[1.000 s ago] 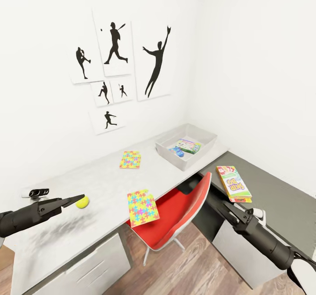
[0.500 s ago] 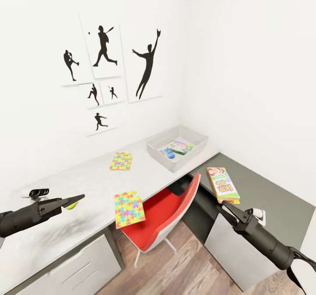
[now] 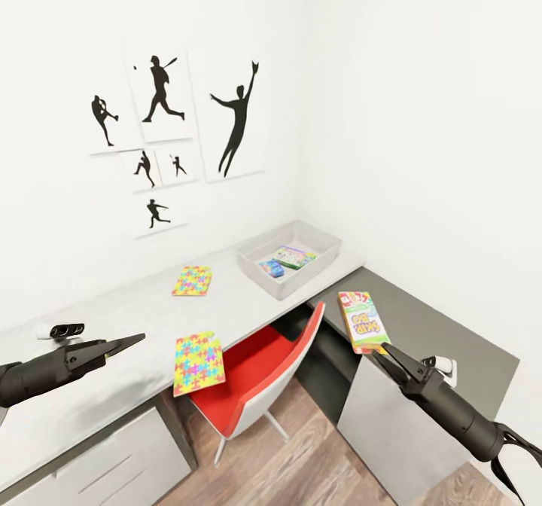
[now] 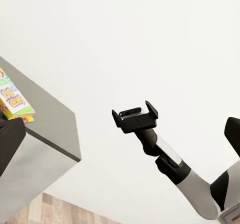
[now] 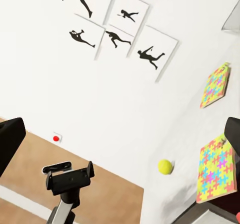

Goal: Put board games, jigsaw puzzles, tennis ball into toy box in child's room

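Observation:
The light-grey toy box stands at the far end of the pale table. A small blue board game and a colourful pale one lie inside it. One jigsaw puzzle lies flat mid-table; the other overhangs the front edge. The tennis ball rests on the table near that puzzle. The SKIP-BO box lies on the dark grey counter, its end at the edge, just beyond my open right gripper. My left gripper hovers open over the table's near part, empty.
A red chair is tucked under the table between the two desks. Grey drawers sit below the near end. Wood-plank floor lies open between my arms. Baseball silhouette pictures hang on the wall.
The whole view has shifted left as the camera turned. In the head view the tennis ball has slipped behind my left gripper. Both arms keep almost the same pose.

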{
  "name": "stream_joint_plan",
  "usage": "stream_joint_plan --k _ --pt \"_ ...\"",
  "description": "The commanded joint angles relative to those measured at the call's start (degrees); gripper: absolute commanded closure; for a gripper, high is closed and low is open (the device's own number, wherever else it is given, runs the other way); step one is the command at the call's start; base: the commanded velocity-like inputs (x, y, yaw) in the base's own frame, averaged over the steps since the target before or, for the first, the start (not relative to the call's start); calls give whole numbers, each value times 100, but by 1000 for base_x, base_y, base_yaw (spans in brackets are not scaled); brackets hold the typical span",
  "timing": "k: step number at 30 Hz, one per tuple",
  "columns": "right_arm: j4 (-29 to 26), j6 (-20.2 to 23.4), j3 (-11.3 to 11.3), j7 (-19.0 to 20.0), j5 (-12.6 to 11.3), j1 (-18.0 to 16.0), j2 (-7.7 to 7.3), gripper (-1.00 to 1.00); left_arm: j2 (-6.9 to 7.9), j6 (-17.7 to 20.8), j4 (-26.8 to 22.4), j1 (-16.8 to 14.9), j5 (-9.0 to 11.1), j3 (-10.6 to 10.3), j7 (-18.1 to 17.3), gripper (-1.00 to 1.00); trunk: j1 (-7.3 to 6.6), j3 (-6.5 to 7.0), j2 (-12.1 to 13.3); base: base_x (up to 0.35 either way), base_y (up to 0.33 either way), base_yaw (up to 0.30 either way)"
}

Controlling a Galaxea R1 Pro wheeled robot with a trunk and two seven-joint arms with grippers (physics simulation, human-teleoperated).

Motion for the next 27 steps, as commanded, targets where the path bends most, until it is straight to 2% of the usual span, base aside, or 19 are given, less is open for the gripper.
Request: stream_joint_plan --k 1,10,27 --pt "0 33 8 -3 -29 -5 -1 -100 1 61 -1 -5 -3 -3 -22 -100 4 -2 -11 0 -96 0" --pt "0 22 102 -3 -29 -5 2 -100 3 61 2 -5 -3 -1 -22 -100 4 61 -11 0 -162 8" --pt "0 22 166 -36 -29 -5 3 -100 -2 83 3 -5 -3 -9 -22 -100 4 65 -11 0 4 1"
